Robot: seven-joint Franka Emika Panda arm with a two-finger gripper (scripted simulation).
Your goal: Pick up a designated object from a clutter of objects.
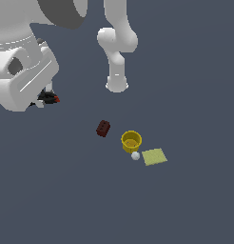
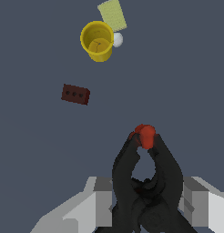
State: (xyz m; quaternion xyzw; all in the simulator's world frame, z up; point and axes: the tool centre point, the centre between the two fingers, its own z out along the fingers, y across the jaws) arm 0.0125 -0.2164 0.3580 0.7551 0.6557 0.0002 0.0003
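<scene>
The designated object [image 2: 145,177] is a thin black item with crossed arms and a red tip. It sits between the grey fingers [image 2: 99,196] of my gripper [image 2: 145,193], which is shut on it. In the exterior view the gripper [image 1: 44,97] shows at the upper left, mostly hidden by the white hand, with the black and red object [image 1: 49,98] sticking out beneath it. It looks lifted off the floor and well apart from the clutter. The clutter holds a dark red brick with holes in it, a yellow cup [image 1: 131,141], a small white ball [image 1: 135,156] and a pale yellow-green flat square [image 1: 154,156].
The arm's white base [image 1: 117,83] stands at the back of the dark grey floor. In the wrist view the brick [image 2: 75,94], cup [image 2: 97,40], ball [image 2: 117,39] and square [image 2: 112,14] lie well beyond the gripper.
</scene>
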